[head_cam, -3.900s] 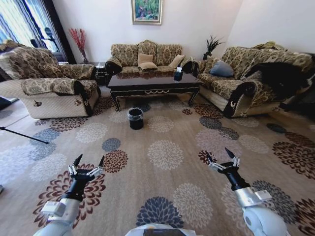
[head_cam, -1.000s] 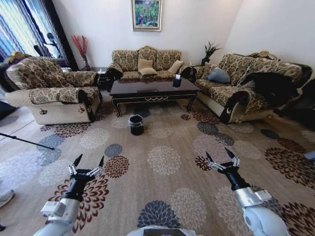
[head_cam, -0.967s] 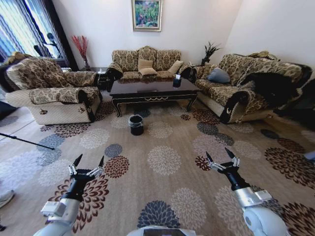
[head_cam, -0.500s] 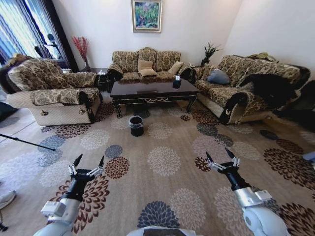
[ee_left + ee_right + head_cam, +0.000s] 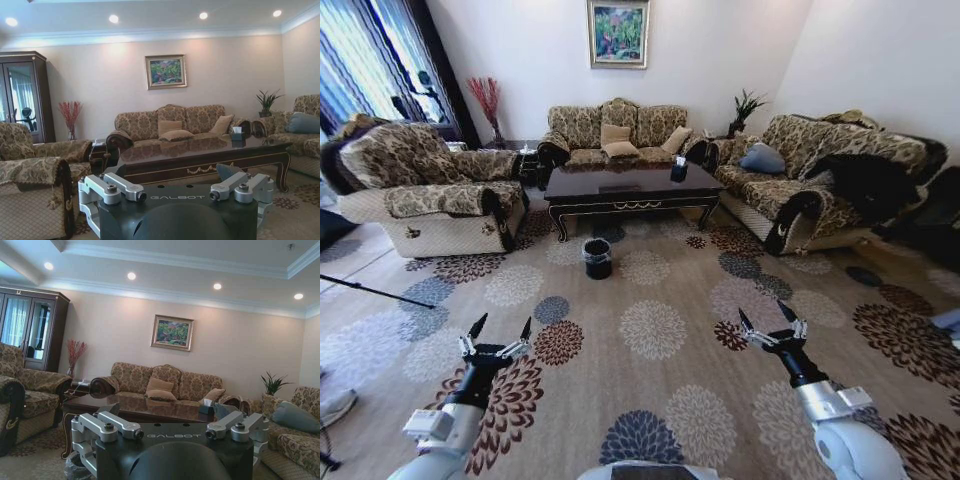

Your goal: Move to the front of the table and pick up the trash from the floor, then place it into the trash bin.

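Flowered carpet [image 5: 650, 330] ran ahead; the table [image 5: 630, 186] lay lengthwise across the view, the trash bin [image 5: 597, 257] upright just before it. Left gripper [image 5: 500, 326] and right gripper [image 5: 766, 314] hovered spread wide, empty.

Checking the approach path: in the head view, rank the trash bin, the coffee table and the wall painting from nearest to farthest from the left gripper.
1. The trash bin, on the carpet ahead of the open left gripper, in front of the table.
2. The table, just beyond the bin.
3. The painting, on the far wall above the sofa.
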### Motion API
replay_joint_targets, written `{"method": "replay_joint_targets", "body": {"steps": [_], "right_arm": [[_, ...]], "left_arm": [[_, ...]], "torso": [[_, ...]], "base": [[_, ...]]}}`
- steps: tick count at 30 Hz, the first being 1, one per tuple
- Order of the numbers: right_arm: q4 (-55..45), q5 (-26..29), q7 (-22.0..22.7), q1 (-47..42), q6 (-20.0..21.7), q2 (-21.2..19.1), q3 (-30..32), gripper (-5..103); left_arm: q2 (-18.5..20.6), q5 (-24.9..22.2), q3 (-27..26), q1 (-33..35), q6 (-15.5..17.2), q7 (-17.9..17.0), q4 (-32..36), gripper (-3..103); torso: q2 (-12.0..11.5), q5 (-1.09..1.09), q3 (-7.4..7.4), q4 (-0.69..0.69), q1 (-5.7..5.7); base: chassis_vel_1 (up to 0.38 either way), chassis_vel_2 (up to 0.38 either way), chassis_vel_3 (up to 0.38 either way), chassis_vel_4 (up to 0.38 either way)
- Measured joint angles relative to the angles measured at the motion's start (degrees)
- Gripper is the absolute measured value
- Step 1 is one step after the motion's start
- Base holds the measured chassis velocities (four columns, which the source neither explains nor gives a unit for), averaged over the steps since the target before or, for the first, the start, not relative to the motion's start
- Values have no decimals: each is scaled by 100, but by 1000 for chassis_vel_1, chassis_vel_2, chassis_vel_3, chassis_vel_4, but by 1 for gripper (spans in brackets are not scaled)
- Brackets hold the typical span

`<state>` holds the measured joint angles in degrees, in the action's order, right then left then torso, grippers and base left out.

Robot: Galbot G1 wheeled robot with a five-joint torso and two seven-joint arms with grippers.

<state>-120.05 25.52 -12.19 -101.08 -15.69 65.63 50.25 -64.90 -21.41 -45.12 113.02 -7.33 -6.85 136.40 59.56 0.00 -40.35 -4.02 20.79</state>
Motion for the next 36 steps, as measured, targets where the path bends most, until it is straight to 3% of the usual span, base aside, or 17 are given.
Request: {"method": "replay_joint_targets", "body": {"steps": [26,36], "right_arm": [[0,0,0,0,0,0,0,100],[0,0,0,0,1,0,0,100]], "left_arm": [[0,0,0,0,0,0,0,100],[0,0,0,0,0,0,0,100]], "torso": [[743,0,-413,0,333],[843,0,-474,0,373]], "base": [[0,0,0,0],[0,0,0,0]]}}
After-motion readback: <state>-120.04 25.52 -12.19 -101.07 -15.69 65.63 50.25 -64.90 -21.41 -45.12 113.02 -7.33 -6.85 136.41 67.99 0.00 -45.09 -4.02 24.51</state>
